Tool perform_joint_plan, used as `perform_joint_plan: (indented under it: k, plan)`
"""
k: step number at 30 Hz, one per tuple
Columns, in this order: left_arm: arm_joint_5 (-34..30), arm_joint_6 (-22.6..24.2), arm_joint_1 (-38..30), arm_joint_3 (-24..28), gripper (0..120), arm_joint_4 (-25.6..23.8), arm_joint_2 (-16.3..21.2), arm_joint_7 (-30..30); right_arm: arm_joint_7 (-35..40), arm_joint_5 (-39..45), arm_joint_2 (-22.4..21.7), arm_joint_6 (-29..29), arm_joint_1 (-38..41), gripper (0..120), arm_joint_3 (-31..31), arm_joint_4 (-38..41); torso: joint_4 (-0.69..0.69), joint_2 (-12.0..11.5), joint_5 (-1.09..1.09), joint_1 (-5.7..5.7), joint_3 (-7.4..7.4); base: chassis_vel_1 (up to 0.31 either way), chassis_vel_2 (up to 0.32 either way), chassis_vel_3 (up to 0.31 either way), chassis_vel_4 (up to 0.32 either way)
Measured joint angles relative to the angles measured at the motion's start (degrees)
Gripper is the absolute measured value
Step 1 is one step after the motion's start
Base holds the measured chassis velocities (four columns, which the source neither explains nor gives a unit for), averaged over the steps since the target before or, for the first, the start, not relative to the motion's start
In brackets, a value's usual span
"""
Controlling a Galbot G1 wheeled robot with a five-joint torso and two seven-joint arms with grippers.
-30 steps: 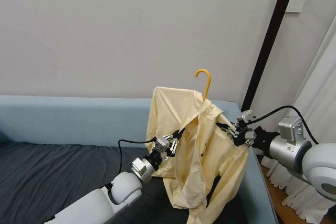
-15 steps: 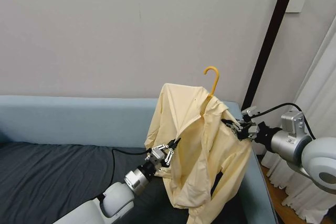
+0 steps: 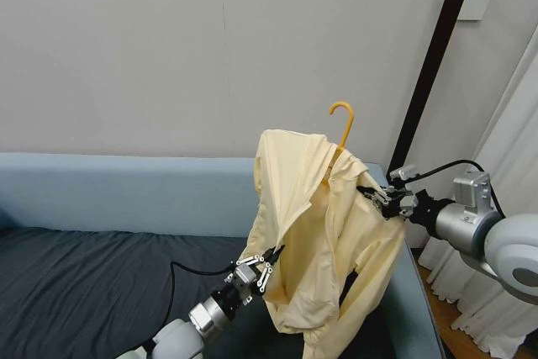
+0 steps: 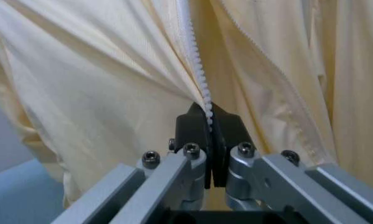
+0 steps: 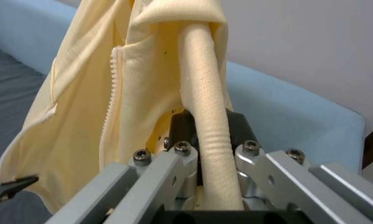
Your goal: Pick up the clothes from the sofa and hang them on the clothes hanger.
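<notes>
The jacket (image 3: 324, 241) covers the hanger (image 3: 343, 120) except for its orange hook. The jacket's lower hem runs off the head view's bottom edge.

A pale yellow jacket (image 3: 324, 233) hangs on an orange-hooked hanger (image 3: 343, 120) above the light blue sofa (image 3: 118, 192). The left end effector (image 3: 257, 268) pinches the jacket's front edge low down. The right end effector (image 3: 380, 200) clamps its shoulder, near a black rack post (image 3: 433, 56).
</notes>
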Motion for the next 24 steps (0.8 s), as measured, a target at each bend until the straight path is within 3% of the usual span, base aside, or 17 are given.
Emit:
perform_joint_plan:
  k: [9,12,17,24]
  plan:
    - [0.9,-0.6,1.4,-0.7,0,0.1,0.2,-1.2,-0.4,-1.2,-1.0,0.3,-0.3,3,0.3,0.9,0.00,0.0,0.00,0.00,0.00,0.000,0.000,0.000,0.000]
    - [1.0,0.2,1.6,-0.7,1,-1.1,0.2,-4.1,-0.8,-1.9,-1.3,0.4,-0.4,3,0.4,1.3,0.00,0.0,0.00,0.00,0.00,0.000,0.000,0.000,0.000]
    - [1.6,1.5,2.0,-1.2,22,-4.0,1.2,-6.9,-0.9,-3.1,-1.6,0.5,-1.1,3,0.6,2.3,-0.01,0.0,0.01,0.00,0.00,0.000,0.000,0.000,0.000]
    - [2.0,1.5,8.2,-7.1,46,-8.2,2.7,-9.1,2.5,-1.4,-2.4,0.0,-1.3,3,1.9,3.1,-0.01,0.0,0.01,0.00,0.00,0.000,0.000,0.000,0.000]
